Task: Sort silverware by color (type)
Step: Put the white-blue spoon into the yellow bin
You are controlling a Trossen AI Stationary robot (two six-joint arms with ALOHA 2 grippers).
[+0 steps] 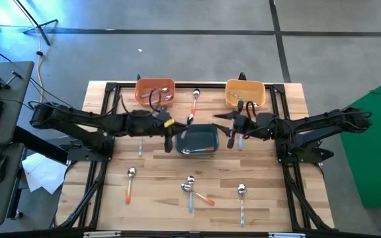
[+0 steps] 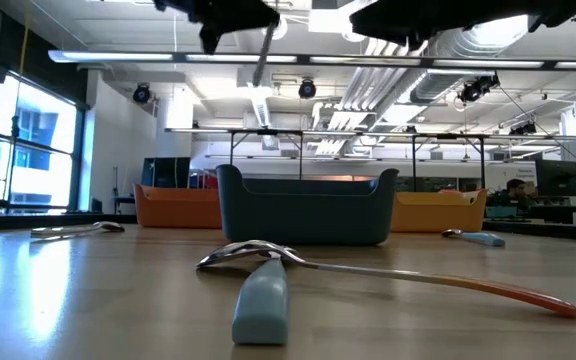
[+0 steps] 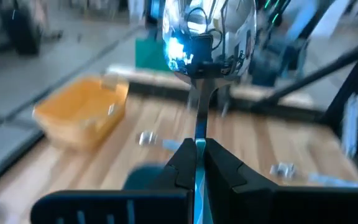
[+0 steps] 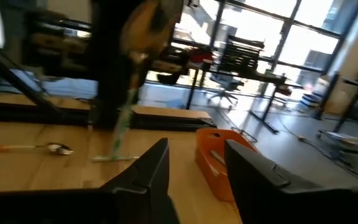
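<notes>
Left wrist view — shiny round-bowled spoon (image 3: 201, 50)

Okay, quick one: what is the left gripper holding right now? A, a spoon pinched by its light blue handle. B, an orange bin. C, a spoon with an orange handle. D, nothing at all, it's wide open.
A: in the left wrist view the left gripper is shut on the thin light blue handle of a spoon, whose shiny bowl stands beyond the fingertips.
</notes>
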